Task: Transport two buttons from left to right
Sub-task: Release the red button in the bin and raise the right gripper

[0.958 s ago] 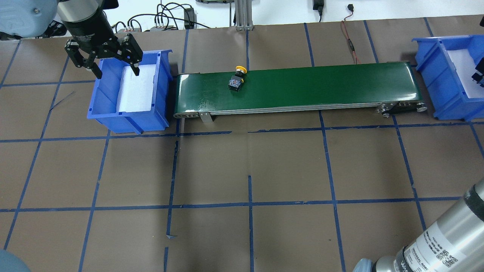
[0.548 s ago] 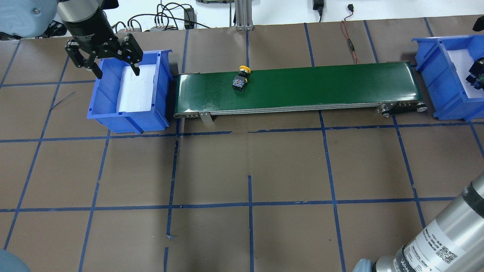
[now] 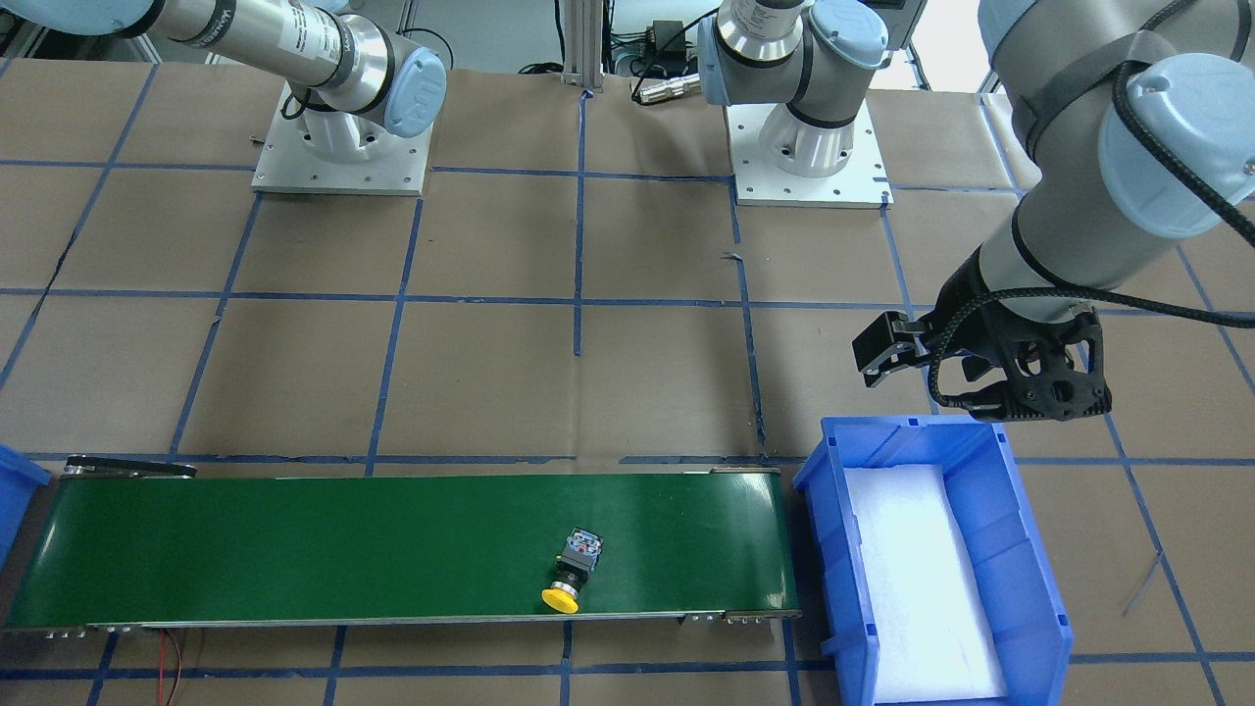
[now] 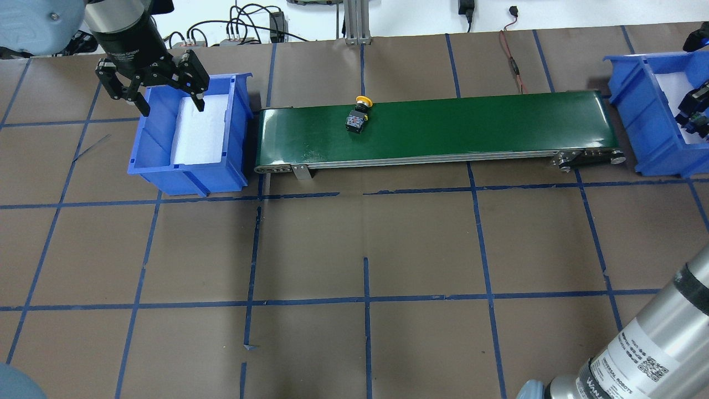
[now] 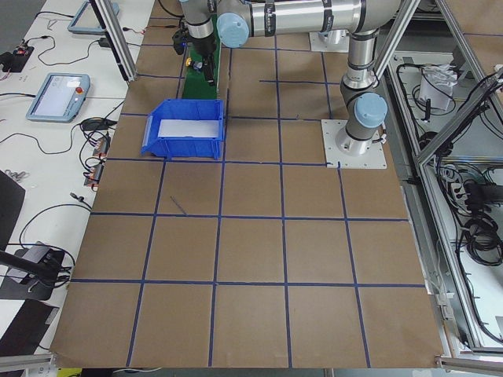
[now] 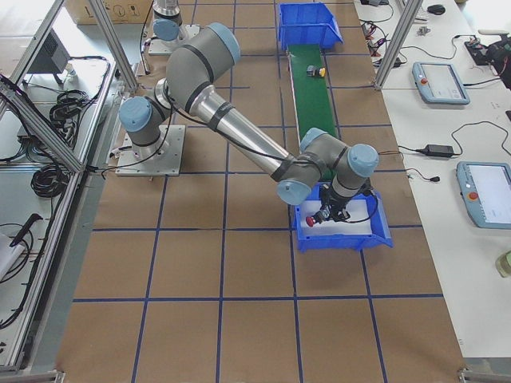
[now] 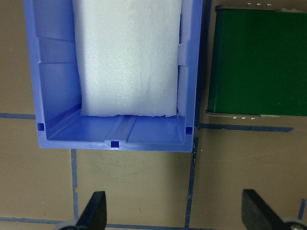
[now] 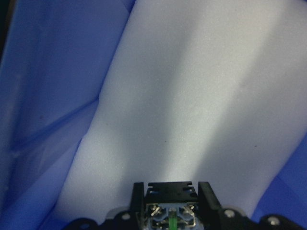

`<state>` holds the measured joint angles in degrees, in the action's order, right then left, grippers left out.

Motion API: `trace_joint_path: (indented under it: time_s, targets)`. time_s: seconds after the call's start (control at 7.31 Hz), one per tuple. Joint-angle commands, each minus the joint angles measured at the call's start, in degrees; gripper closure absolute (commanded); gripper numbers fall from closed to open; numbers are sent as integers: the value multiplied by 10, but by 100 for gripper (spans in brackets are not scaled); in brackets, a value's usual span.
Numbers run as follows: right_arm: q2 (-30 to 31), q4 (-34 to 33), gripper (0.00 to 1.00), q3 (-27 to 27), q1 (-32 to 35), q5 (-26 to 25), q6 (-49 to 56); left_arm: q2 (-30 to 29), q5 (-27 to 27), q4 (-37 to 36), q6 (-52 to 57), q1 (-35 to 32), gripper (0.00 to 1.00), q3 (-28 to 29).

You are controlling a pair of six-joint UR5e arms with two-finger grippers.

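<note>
The yellow button (image 4: 357, 116) lies on its side on the green conveyor belt (image 4: 471, 124), left of the belt's middle; it also shows in the front view (image 3: 572, 574). My right gripper (image 4: 693, 108) is down in the right blue bin (image 4: 637, 111), shut on the red button (image 8: 170, 203), whose block body sits between the fingers. Its red cap shows in the right side view (image 6: 310, 220). My left gripper (image 4: 170, 105) hangs open and empty above the near end of the left blue bin (image 4: 188, 177).
Both bins are lined with white foam (image 7: 127, 57). The belt's left end (image 7: 259, 62) sits just beside the left bin. Cables (image 4: 512, 61) lie beyond the belt at the table's far edge. My right arm's forearm (image 4: 642, 354) crosses the near right corner.
The yellow button has travelled a little to the right along the belt. My right gripper has shifted slightly further into view over the right bin. My left gripper has stayed put, open.
</note>
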<state>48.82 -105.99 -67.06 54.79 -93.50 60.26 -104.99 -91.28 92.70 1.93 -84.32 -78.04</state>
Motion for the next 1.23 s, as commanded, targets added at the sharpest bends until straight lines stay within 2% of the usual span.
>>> trace_joint_path:
  time_s: [0.0, 0.14, 0.68, 1.1]
  targets:
    - [0, -1, 36, -1, 1, 2, -21, 0, 0, -1, 0, 0, 0, -1]
    - [1, -1, 21, -5, 1, 19, -20, 0, -1, -1, 0, 0, 0, 1]
    - [18, -1, 21, 0, 1, 24, -19, 0, -3, -1, 4, 2, 0, -1]
    - [99, 3, 21, -4, 10, 32, -14, 0, -2, -1, 4, 2, 0, -1]
